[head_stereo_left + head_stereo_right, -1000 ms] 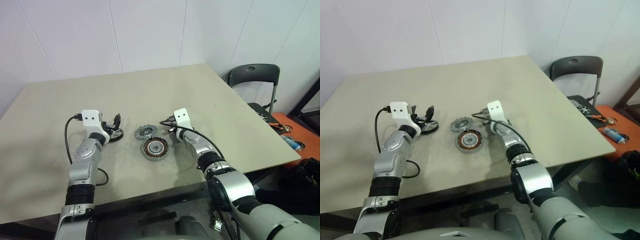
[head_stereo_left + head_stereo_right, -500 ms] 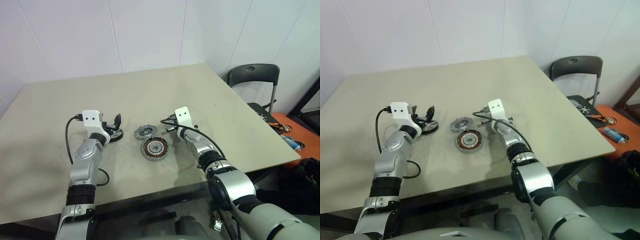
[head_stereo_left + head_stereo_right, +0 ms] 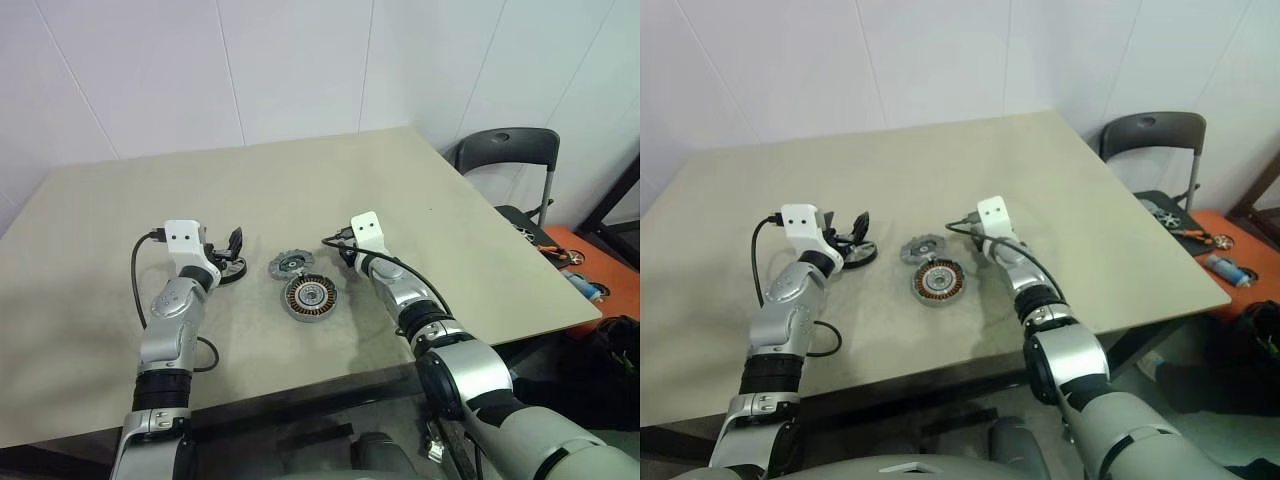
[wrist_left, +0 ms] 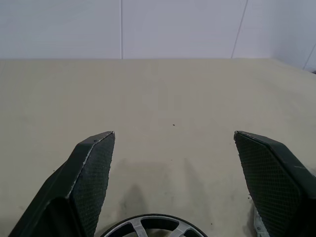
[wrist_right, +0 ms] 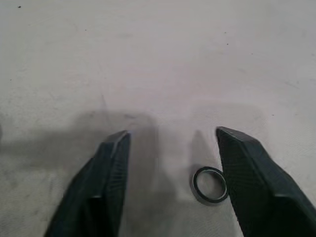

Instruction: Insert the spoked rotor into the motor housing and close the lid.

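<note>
The spoked rotor (image 3: 231, 269) lies flat on the table, right under my left gripper (image 3: 233, 244). That gripper is open and level, and the rotor's rim (image 4: 154, 226) shows low between its fingers. The motor housing (image 3: 308, 297), with copper windings, sits mid-table. The toothed grey lid (image 3: 290, 264) lies just behind it. My right gripper (image 5: 173, 132) is to the right of the housing, open and angled down at bare table. It holds nothing.
A small dark ring (image 5: 210, 184) lies on the table beside one right finger (image 5: 244, 173). A black chair (image 3: 506, 150) stands past the table's right corner. Tools lie on an orange surface (image 3: 575, 262) further right. The table (image 3: 300, 180) is bare behind the parts.
</note>
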